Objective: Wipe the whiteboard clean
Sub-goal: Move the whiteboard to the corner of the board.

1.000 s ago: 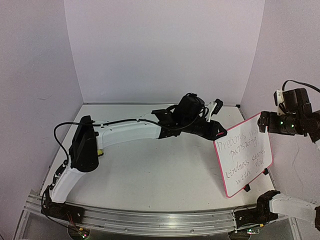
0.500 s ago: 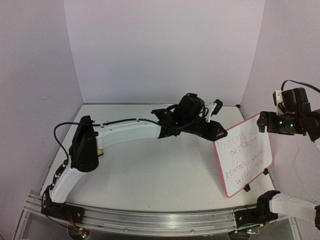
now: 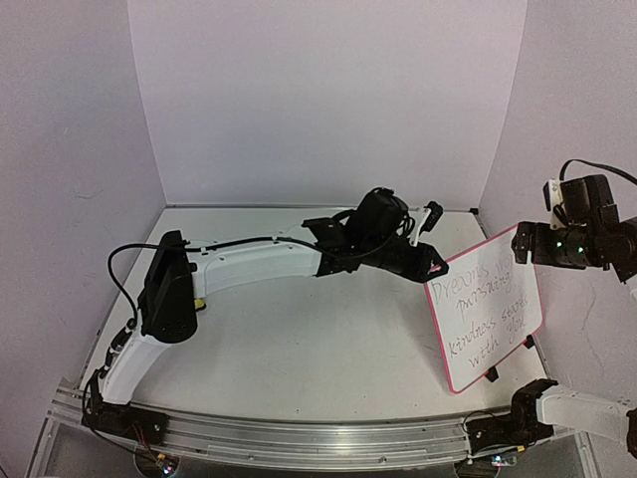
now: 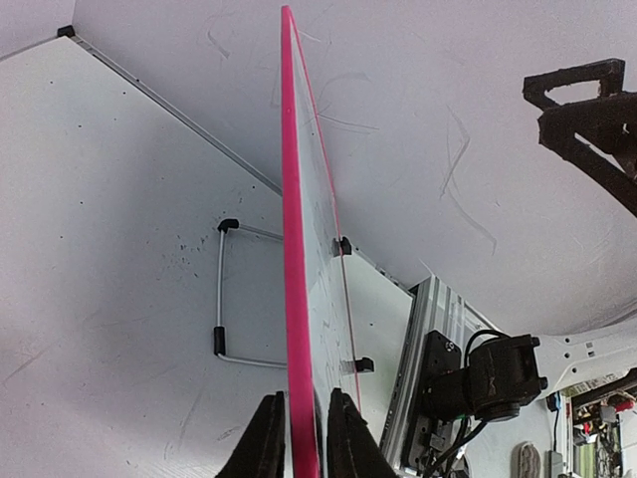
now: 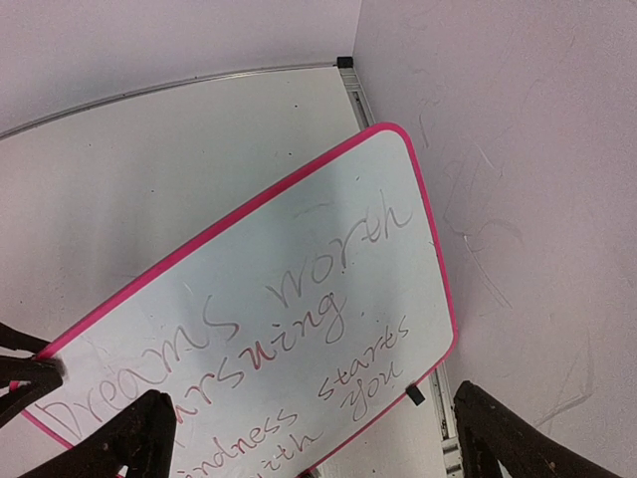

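Observation:
The whiteboard [image 3: 488, 314] stands tilted on its feet at the right of the table, pink-framed, with dark handwriting across its face [image 5: 299, 299]. My left gripper [image 3: 435, 267] reaches across to its upper left corner. In the left wrist view the pink frame edge [image 4: 291, 199] runs straight between the jaws of the left gripper [image 4: 304, 398], which are closed narrowly on it. My right gripper [image 3: 528, 244] hovers over the board's top right edge. Its wide-open fingers straddle the written face in the right wrist view [image 5: 314, 398], holding nothing.
The right wall [image 3: 587, 119] rises just behind the board. A wire stand [image 4: 221, 299] props the board from behind. An aluminium rail [image 3: 299, 433] runs along the near table edge. A small yellow object [image 3: 199, 302] lies by the left arm's elbow.
The left gripper's tip has shifted slightly left and toward the front at the board's corner. The board and the right arm have hardly moved.

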Available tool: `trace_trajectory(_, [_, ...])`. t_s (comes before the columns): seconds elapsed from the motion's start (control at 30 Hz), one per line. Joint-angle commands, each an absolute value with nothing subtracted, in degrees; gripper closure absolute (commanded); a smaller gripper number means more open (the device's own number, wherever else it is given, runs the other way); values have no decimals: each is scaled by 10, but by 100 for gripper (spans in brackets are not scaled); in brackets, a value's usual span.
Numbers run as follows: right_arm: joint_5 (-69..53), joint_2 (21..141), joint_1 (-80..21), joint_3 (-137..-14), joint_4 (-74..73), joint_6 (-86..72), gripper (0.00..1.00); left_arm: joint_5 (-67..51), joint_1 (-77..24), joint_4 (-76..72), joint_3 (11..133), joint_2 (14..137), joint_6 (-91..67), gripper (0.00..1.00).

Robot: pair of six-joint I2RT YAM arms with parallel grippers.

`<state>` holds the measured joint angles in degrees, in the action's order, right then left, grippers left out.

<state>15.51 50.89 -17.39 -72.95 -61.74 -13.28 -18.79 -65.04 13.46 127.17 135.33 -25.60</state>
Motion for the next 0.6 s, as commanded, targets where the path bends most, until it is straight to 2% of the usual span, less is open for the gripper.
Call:
trace_trajectory(0.0, [160,507,-174,-726,-608,-128,2,-182,-648,127,1298,1362,-258,89])
trace_trajectory(0.07, [161,506,-174,-726,-608,-128,2,-181,-648,127,1298,1362,-258,98])
trace_trajectory(0.1, [161,505,-174,-726,-609,-128,2,-178,-648,127,1297,1362,-258,100])
trace_trajectory(0.57, [181,506,-174,-727,-610,-122,2,-24,-648,158,1211,1274,-235,100])
